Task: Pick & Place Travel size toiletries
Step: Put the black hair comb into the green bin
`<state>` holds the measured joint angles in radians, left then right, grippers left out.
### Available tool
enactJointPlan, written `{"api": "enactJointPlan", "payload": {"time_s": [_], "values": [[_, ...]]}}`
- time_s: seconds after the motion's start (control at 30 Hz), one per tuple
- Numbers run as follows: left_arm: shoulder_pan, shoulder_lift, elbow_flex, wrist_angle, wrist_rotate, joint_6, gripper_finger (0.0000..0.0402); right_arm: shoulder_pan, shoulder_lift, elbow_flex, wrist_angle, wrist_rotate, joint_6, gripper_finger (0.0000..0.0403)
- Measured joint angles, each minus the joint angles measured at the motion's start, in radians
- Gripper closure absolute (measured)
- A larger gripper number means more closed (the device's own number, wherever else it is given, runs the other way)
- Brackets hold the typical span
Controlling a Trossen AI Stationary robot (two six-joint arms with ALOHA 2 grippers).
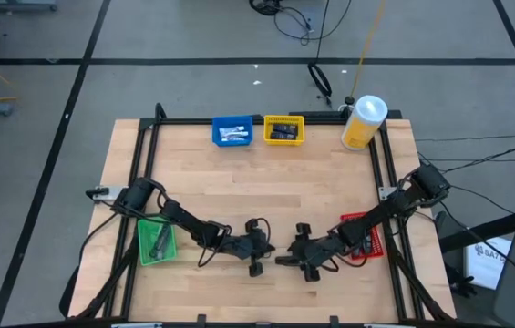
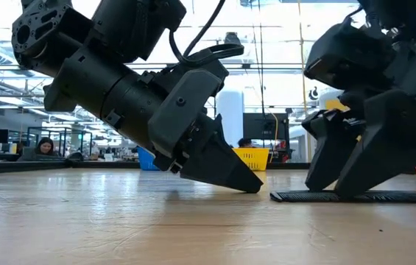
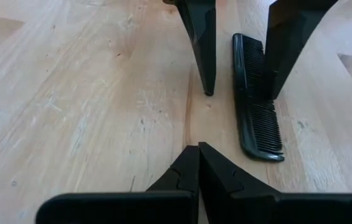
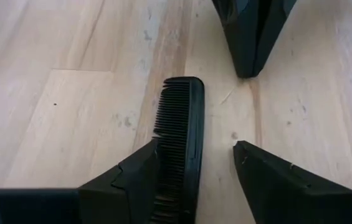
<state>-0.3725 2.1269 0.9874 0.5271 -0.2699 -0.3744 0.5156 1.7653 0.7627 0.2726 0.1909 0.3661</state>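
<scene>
**Both grippers low over a black comb on the near half of the table**

The left gripper (image 1: 257,258) sits tipped down onto the wooden surface (image 1: 266,182), its fingers (image 3: 191,171) pressed together into one point. Facing it, just beside, the right gripper (image 1: 295,259) has its fingers (image 4: 132,180) spread, straddling a black comb (image 4: 179,137) that lies flat on the wood; one finger touches the comb's toothed side, the other stands clear of its spine.

Across the surface, at the far edge, a blue bin (image 1: 231,132) holds what look like small white and grey travel size toiletries (image 1: 233,135), though they are too small to be sure. Beside it a yellow bin (image 1: 283,130) holds dark items. A yellow canister (image 1: 363,122) with a white lid stands at the far right corner. A green bin (image 1: 157,242) sits under the left arm, a red bin (image 1: 364,239) under the right.
</scene>
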Motion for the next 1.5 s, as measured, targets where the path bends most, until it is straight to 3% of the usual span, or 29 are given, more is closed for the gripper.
{"api": "enactJointPlan", "payload": {"time_s": [0.37,0.57,0.7,0.8,0.93,1.1,1.2,1.33,1.5], "values": [[0.000,0.000,0.000,0.072,-0.025,0.034,0.0395,0.000,0.026,-0.016,0.015,0.052,-0.081,0.0284],[-0.013,-0.038,0.000,0.038,-0.131,0.066,0.0398,-0.004,0.047,-0.015,0.044,0.104,-0.104,0.0325],[-0.019,-0.061,0.002,0.058,-0.134,0.113,0.0385,-0.005,0.046,-0.017,0.076,0.123,-0.146,0.0342],[-0.011,-0.067,0.002,0.074,-0.036,0.085,0.0364,-0.005,0.046,-0.018,0.092,0.123,-0.161,0.0351],[0.012,-0.065,0.002,0.073,0.124,0.036,0.0306,-0.005,0.046,-0.018,0.100,0.123,-0.170,0.0359],[0.026,-0.029,0.002,0.055,0.118,-0.002,0.0217,-0.005,0.046,-0.018,0.110,0.125,-0.174,0.0365],[0.025,-0.012,0.003,0.056,0.100,-0.005,0.0185,-0.005,0.046,-0.018,0.116,0.125,-0.174,0.0365],[0.024,-0.009,0.004,0.051,0.087,-0.020,0.0177,-0.005,0.046,-0.018,0.118,0.127,-0.177,0.0365],[0.016,-0.009,0.005,0.004,0.083,0.018,0.0209,-0.005,0.047,-0.019,0.122,0.202,-0.180,0.0365]]}}
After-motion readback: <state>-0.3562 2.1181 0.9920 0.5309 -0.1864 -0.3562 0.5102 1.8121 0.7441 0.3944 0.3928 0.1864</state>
